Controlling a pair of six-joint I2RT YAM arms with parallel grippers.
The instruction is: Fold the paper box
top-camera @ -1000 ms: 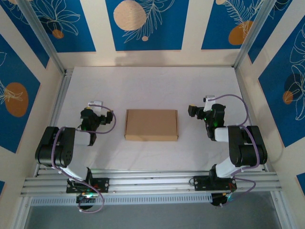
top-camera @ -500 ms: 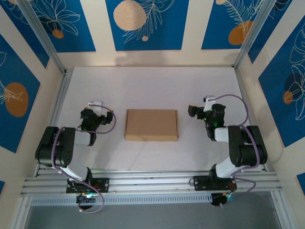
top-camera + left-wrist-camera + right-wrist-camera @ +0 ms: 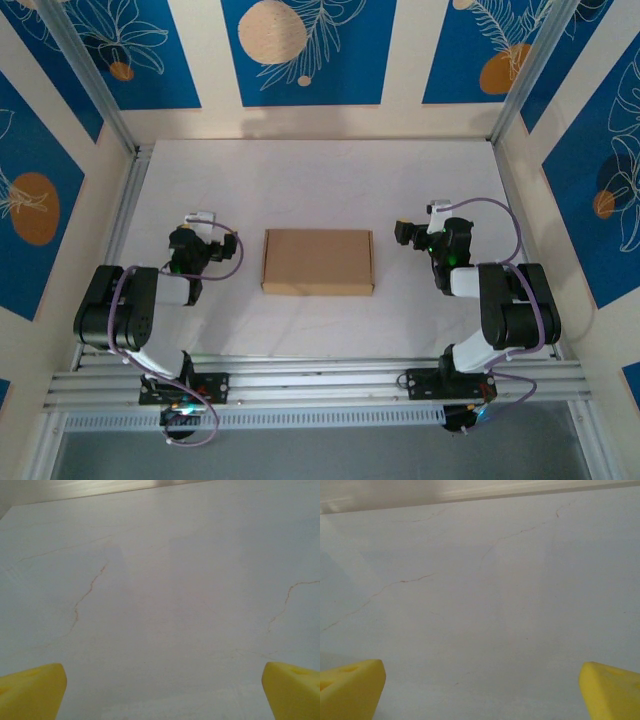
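The left gripper's (image 3: 162, 692) fingers (image 3: 30, 690) are yellow and spread wide, one tip in each lower corner of the left wrist view, with nothing between them but bare white table (image 3: 165, 595) marked by thin brownish veins. The right gripper (image 3: 482, 690) is the same: its yellow fingers (image 3: 350, 687) sit far apart and hold nothing, over the same veined surface.

From above, the box (image 3: 318, 261) lies flat on the table, about midway between the left arm (image 3: 130, 310) and the right arm (image 3: 505, 305), touching neither. It is a closed, plain brown rectangle. Its long axis runs left to right, parallel to the metal rail (image 3: 320, 380) at the near edge. The short ends face the two arms, and the long sides face the near and far edges. A narrow, slightly lighter strip shows along its near long side. Its edges sit square to the table, not skewed.

Both arms are folded low, their wrists out to either side of the box. Blue panels (image 3: 300, 50) with orange circles and white leaf outlines line the walls behind and beside the table.
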